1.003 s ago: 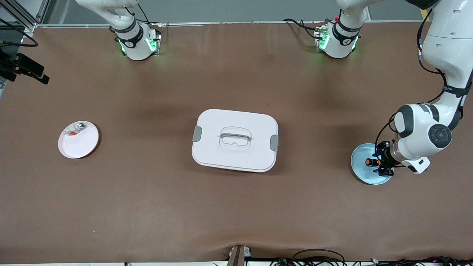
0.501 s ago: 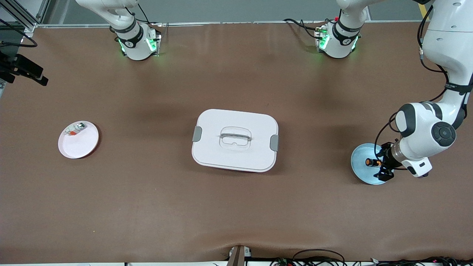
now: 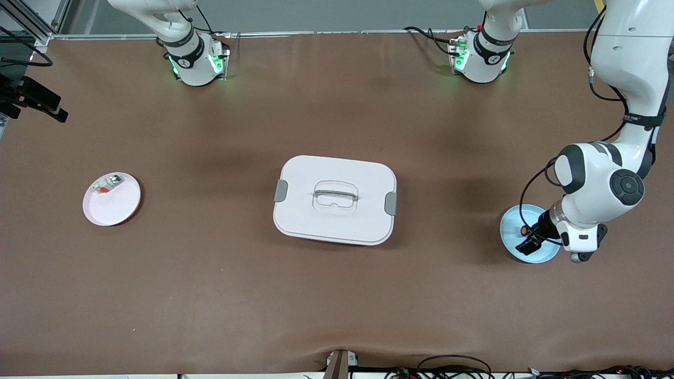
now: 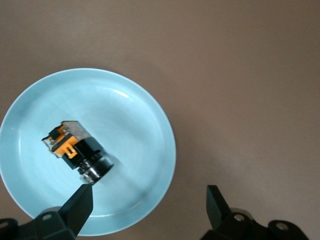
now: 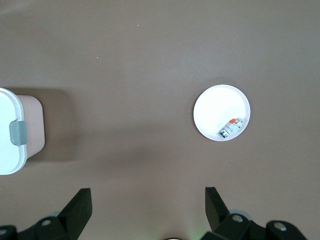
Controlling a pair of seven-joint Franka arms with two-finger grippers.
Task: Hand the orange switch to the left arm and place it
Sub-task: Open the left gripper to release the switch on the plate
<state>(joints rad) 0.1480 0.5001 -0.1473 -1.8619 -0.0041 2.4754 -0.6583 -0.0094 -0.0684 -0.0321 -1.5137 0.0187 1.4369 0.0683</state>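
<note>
Brown matting covers the whole table [image 3: 210, 295], and nearest my front camera, at the left arm's end, the blue plate [image 3: 509, 239] carries the orange switch [image 3: 524, 230], lying on its side. My left gripper [image 3: 528, 245] hangs low over that plate with its fingers spread, holding nothing; the switch lies free. I judge this the retreat after the release: the switch is placed, and the open jaws are rising and backing away. Farther up sits the box [image 3: 335, 200] mid-table, and the white plate [image 3: 111, 199]. My right gripper [image 5: 145, 210] waits high over the table, fingers spread.
</note>
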